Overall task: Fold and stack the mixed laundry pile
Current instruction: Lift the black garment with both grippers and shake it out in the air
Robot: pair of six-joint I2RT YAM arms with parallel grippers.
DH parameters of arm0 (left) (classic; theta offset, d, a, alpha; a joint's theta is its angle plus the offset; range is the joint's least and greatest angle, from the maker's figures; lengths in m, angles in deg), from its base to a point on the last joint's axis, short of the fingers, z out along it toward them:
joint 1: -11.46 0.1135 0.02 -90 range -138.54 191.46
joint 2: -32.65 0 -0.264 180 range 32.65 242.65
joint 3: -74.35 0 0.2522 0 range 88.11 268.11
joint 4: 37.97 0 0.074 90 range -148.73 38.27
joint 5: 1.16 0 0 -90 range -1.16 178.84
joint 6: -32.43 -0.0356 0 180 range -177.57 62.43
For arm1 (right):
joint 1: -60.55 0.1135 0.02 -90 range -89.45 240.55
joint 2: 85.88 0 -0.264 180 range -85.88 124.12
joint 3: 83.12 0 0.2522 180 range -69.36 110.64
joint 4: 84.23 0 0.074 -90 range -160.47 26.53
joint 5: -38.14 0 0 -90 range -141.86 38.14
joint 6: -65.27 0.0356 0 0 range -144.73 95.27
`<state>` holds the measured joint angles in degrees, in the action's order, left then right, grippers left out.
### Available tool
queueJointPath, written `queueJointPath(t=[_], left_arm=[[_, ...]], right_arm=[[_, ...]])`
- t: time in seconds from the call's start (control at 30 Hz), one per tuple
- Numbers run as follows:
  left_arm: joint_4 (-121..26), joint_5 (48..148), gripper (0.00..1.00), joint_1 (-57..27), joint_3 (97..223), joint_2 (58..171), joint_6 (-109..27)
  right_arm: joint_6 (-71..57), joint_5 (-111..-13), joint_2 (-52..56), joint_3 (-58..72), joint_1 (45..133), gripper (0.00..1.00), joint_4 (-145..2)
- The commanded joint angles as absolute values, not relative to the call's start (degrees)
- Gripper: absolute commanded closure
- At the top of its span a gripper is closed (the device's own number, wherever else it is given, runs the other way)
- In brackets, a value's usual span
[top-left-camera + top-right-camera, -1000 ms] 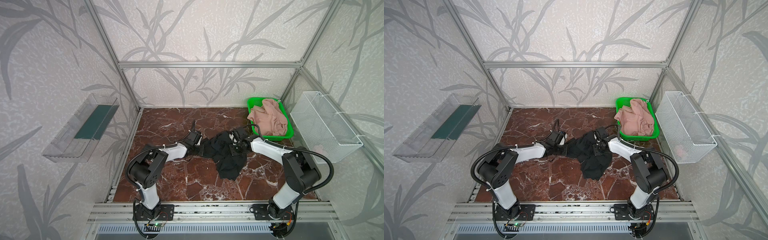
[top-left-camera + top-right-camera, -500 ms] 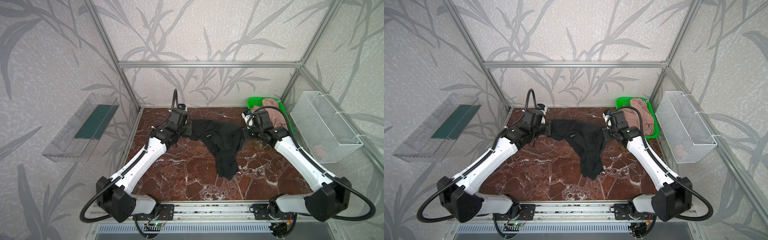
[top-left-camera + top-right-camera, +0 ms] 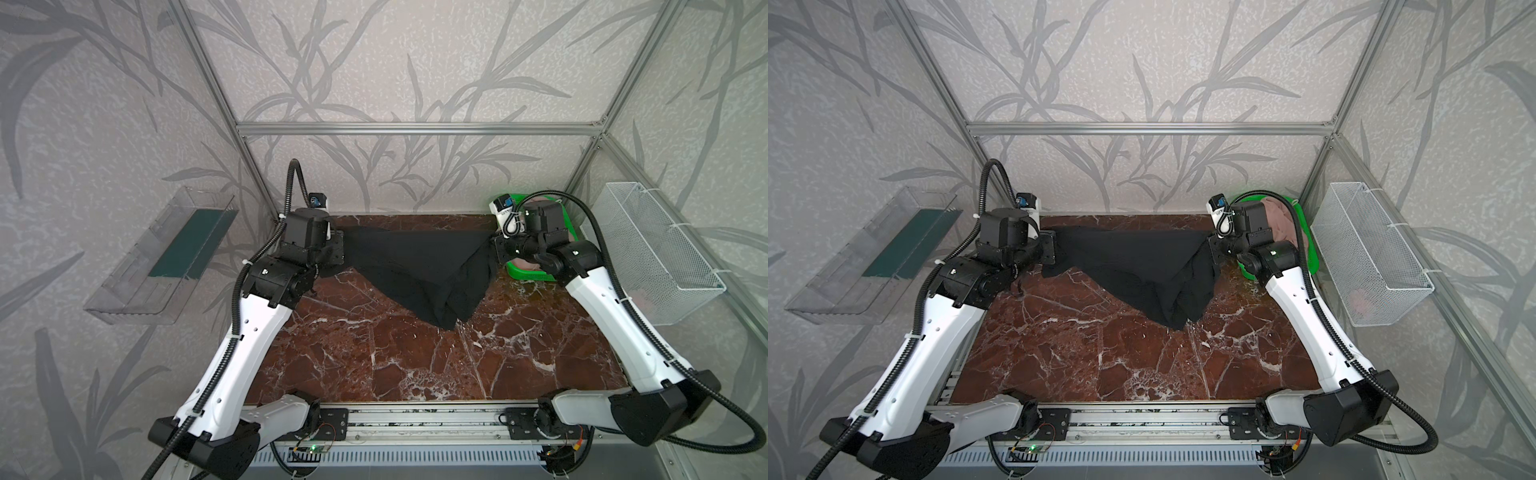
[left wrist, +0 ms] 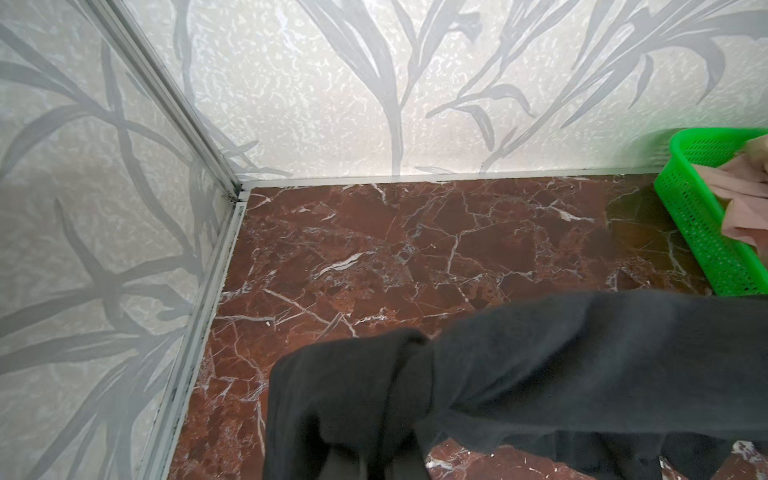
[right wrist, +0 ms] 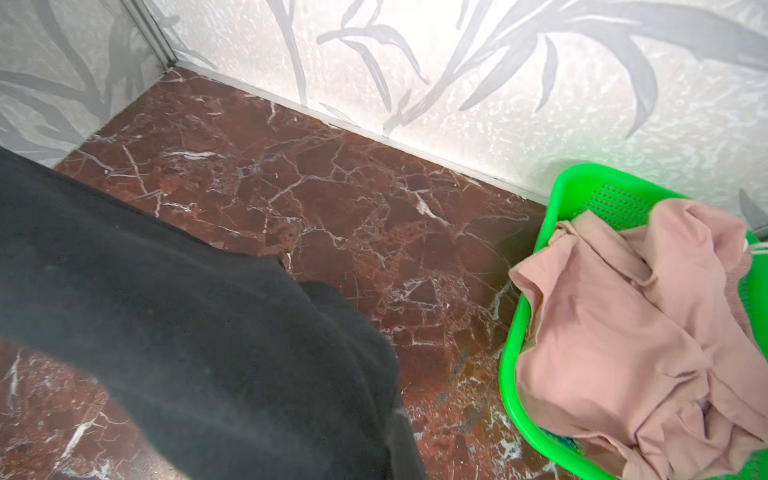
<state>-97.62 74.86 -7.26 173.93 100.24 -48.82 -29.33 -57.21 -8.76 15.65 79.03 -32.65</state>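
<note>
black T-shirt [image 3: 415, 266] stretched taut side to side, lower part sagging to a point
left gripper [image 3: 340, 249] and right gripper [image 3: 495, 246] each clenched on a top corner; fingertips buried in cloth

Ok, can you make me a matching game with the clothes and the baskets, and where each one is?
Things:
1. black T-shirt
2. dusty-pink shorts
3. white wire mesh basket
4. clear plastic tray

Places:
A. hanging on the right-hand wall
B. held up and stretched out
C. fixed to the left-hand wall
D. lying in the green basket

Pairs: 1-B, 2-D, 3-A, 4-C
</note>
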Motion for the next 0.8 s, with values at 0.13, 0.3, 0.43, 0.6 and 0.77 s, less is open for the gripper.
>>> queueJointPath(t=[0.13,0.3,0.43,0.6,0.77], left_arm=[[-99.36,72.84,1.0,-6.51,184.07,101.53,-52.19],[-102.68,70.42,1.0,-6.55,190.81,101.12,-53.24],[-104.57,64.93,1.0,-6.47,191.74,98.65,-54.84],[-107.92,59.72,1.0,-5.95,196.41,99.67,-58.28],[-108.73,63.87,1.0,-5.85,209.83,108.14,-60.04]], right_arm=[[-30.27,-62.54,-9.3,26.63,78.66,1.0,-34.42],[-31.08,-71.8,-11.19,28.46,80.24,1.0,-30.55],[-35.13,-70.6,-12.06,25.97,89.39,1.0,-26.15],[-35.17,-68.94,-10.83,22.47,101.45,1.0,-25.76],[-33.63,-69.65,-9.5,23.24,107.97,1.0,-29.42]])
